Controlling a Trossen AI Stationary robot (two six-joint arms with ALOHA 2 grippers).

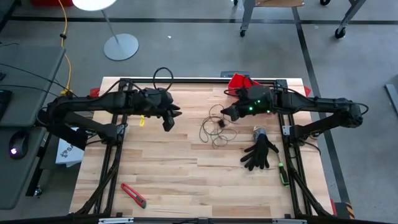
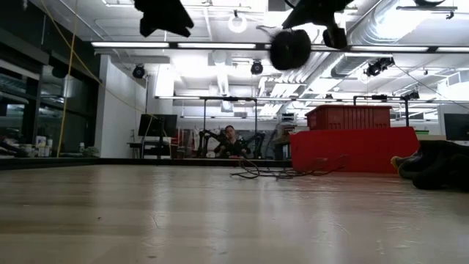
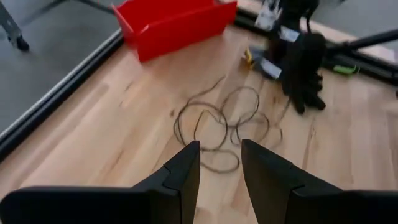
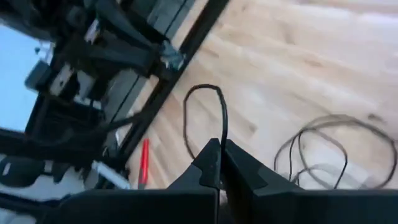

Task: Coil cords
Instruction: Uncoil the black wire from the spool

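The thin dark cord [image 1: 217, 132] lies in loose, tangled loops on the wooden table between my two arms, as the left wrist view [image 3: 214, 121] and the low view [image 2: 275, 173] also show. My right gripper [image 1: 227, 114] hangs over the heap's far right side, shut on a stretch of the cord. A round black spool [image 2: 291, 48] shows just under it in the low view. My left gripper [image 3: 219, 149] hovers open to the left of the heap [image 1: 169, 121], pointing at it, with nothing between its fingers. My right gripper pinches the cord [image 4: 224, 127] between its two shut fingertips. A small loop [image 4: 202, 93] of it stands out beyond the tips, clear of the table. The rest of the cord [image 4: 336, 146] lies slack on the table below. Whether the gripper touches the spool, I cannot tell.
A black glove [image 1: 261, 152] lies on the table's right side. A red bin [image 1: 240, 81] stands at the far edge. A red cutter [image 1: 134, 195] lies near the front left corner. Bare wood stretches across the near half of the table [image 1: 186, 180].
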